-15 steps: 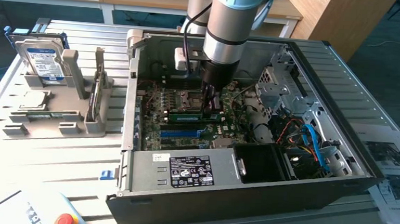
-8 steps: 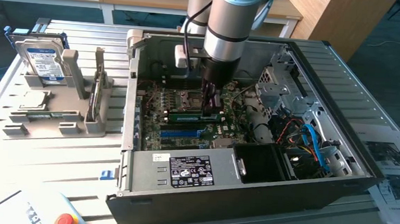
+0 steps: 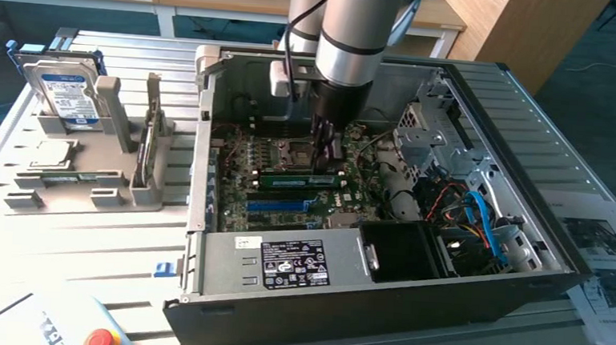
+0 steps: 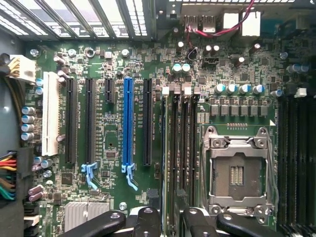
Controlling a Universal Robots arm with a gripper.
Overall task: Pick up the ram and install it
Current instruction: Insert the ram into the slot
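The ram (image 3: 297, 179) is a long green stick lying along a memory slot on the motherboard inside the open computer case (image 3: 515, 289). My gripper (image 3: 325, 138) hangs straight down inside the case, just above the stick near one end. In the wrist view the ram's thin edge (image 4: 168, 148) runs along the first of the black memory slots. My gripper (image 4: 173, 219) straddles that edge, and its black fingers (image 4: 148, 217) stand open with a gap on either side of the stick. I cannot tell how deep the stick sits in the slot.
A CPU socket (image 4: 237, 173) lies beside the memory slots, and a blue slot strip (image 4: 128, 123) on the other side. Drive cage and cables (image 3: 477, 215) crowd the exterior view's right. A grey holder (image 3: 83, 183) with a hard drive (image 3: 65, 93) stands at the left.
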